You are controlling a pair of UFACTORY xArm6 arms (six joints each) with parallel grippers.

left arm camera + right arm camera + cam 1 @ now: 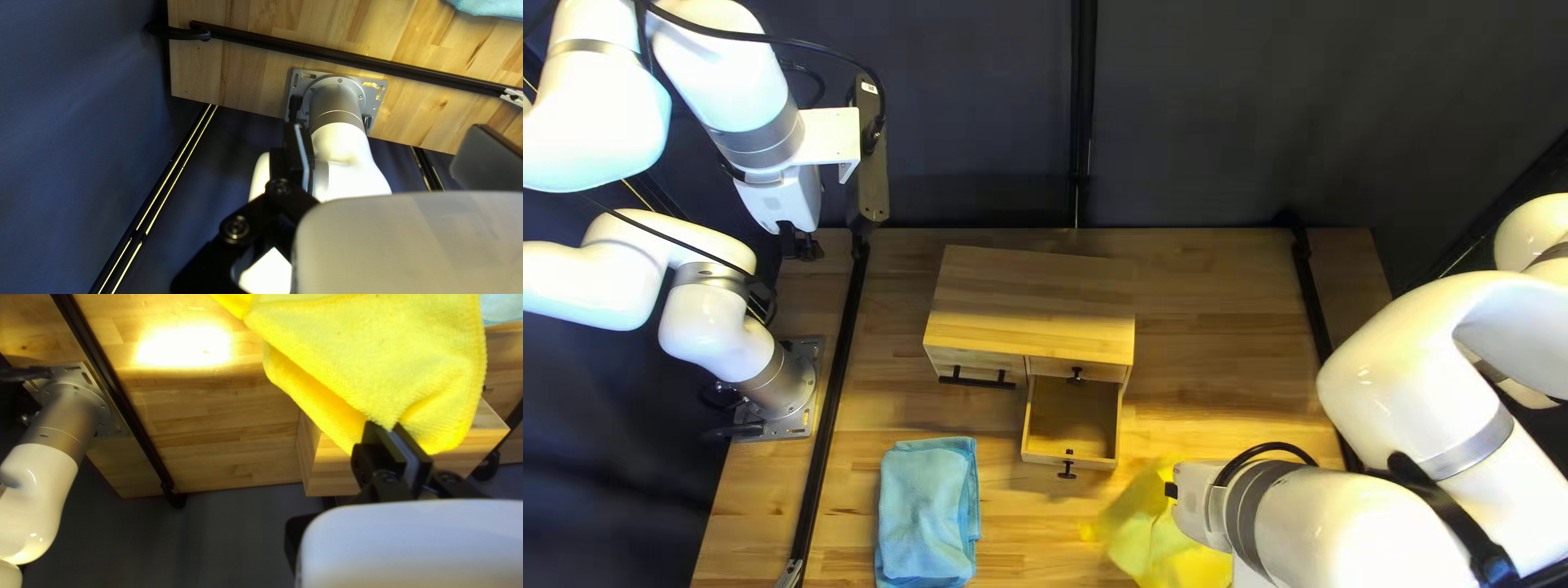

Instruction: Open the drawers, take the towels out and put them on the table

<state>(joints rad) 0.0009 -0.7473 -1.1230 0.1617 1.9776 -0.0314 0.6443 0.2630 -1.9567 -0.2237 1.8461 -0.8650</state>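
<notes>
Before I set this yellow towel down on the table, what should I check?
1. Right gripper shut on the yellow microfibre towel: ok.
2. Bare spot on the wooden table beside that towel: ok.
3. Folded light-blue towel lies apart from the drop spot: ok.
4. Pulled-out small wooden drawer emptied: ok.
5. Left gripper open, raised by the table's far edge, out of the way: ok.
6. Wide drawer with the black bar handle opened: not ok, it is closed; what it holds, cannot tell.
</notes>
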